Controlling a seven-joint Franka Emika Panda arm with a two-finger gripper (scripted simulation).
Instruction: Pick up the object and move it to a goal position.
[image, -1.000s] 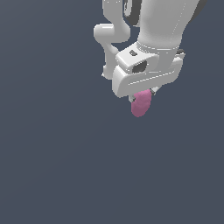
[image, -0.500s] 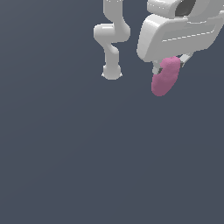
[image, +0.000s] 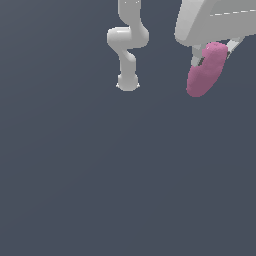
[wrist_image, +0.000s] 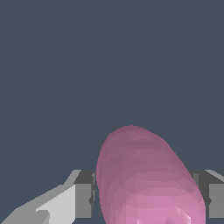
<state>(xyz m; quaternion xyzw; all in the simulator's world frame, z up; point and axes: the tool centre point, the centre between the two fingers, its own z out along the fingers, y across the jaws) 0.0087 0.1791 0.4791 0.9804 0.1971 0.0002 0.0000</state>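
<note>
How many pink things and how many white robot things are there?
Pink: 1, the pink blob, held between the fingers of the gripper.
White: 1, the robot arm.
Total: 2.

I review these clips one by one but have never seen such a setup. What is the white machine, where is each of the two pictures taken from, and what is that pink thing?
These are simulator renders of one robot arm, white and jointed. The exterior view comes from a camera off the arm: it shows the arm's base and links at the top, with the arm's bulky white end near the exterior view's upper right. The wrist view comes from a camera on the arm's wrist, looking along its tool. The pink lump is the object to be moved. It sits between the tool's two grey fingers, which press on either side, so it is held. The dark grey surface shows nothing else lying on it. No goal marker is visible.
</note>
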